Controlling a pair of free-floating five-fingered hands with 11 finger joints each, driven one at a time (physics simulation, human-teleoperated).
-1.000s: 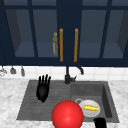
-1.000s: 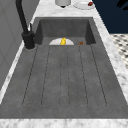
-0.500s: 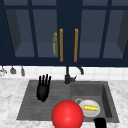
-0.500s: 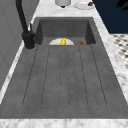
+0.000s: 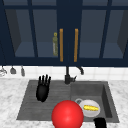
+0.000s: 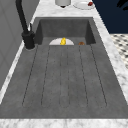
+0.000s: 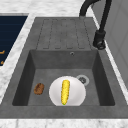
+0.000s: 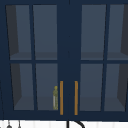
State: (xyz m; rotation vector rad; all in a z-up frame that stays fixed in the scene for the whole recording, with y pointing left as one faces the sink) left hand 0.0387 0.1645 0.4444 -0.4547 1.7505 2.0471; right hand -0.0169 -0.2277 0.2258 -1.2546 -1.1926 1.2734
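Observation:
In the front view my left hand (image 5: 43, 88) hovers over the ribbed draining board (image 5: 37, 107), fingers straight and pointing up, holding nothing. Part of my right hand (image 5: 100, 123) shows at the bottom edge, just in front of the sink basin (image 5: 106, 96). A white plate (image 5: 90, 112) carrying a yellow corn cob (image 5: 91, 108) lies in the basin; the right side view shows the plate (image 7: 76, 92) and cob (image 7: 65, 91) too. A red ball (image 5: 67, 115) sits low in the front view, between the two hands.
A small brown lump (image 7: 38, 88) lies left of the plate. The black faucet (image 5: 68, 76) stands behind the sink. Above hangs a dark blue glass-door cabinet with orange handles (image 8: 61, 97) and a bottle (image 8: 55, 98) inside. A plate (image 6: 83, 4) rests on the far counter.

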